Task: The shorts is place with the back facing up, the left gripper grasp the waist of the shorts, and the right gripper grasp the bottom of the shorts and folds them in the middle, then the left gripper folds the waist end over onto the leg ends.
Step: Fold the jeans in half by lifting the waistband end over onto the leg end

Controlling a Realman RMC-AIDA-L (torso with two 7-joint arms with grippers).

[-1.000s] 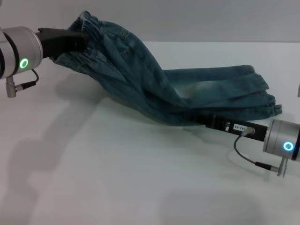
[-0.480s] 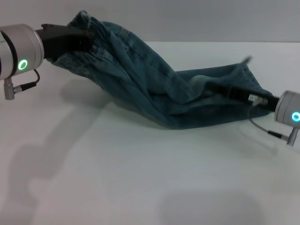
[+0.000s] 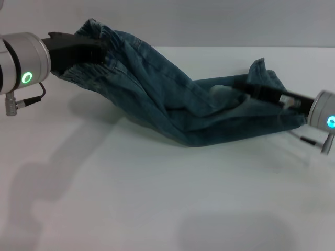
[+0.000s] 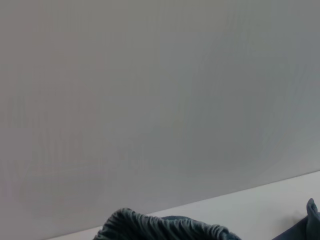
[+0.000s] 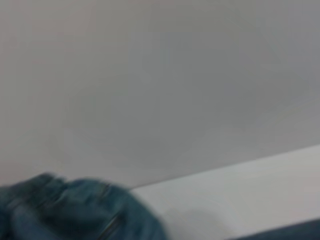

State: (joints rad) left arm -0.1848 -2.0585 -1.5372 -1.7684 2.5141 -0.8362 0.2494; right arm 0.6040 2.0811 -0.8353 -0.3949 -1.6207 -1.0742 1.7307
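Observation:
The blue denim shorts hang from my left gripper, their right part lying on the white table. My left gripper is raised at the far left, shut on the puckered waist. That elastic band also shows in the left wrist view as a ruffled edge. My right gripper lies across the leg end at the right, shut on the bottom of the shorts, and a flap of denim stands up beside it. Bunched denim fills the corner of the right wrist view. The fingertips of both grippers are buried in cloth.
The grey wall runs close behind the table's far edge. The white table surface stretches bare from the shorts toward me, with only arm shadows on it.
My right gripper has swung from the shorts' near edge up and away across the leg end, carrying the near hem over the cloth. The left gripper has shifted slightly, still holding the waist high.

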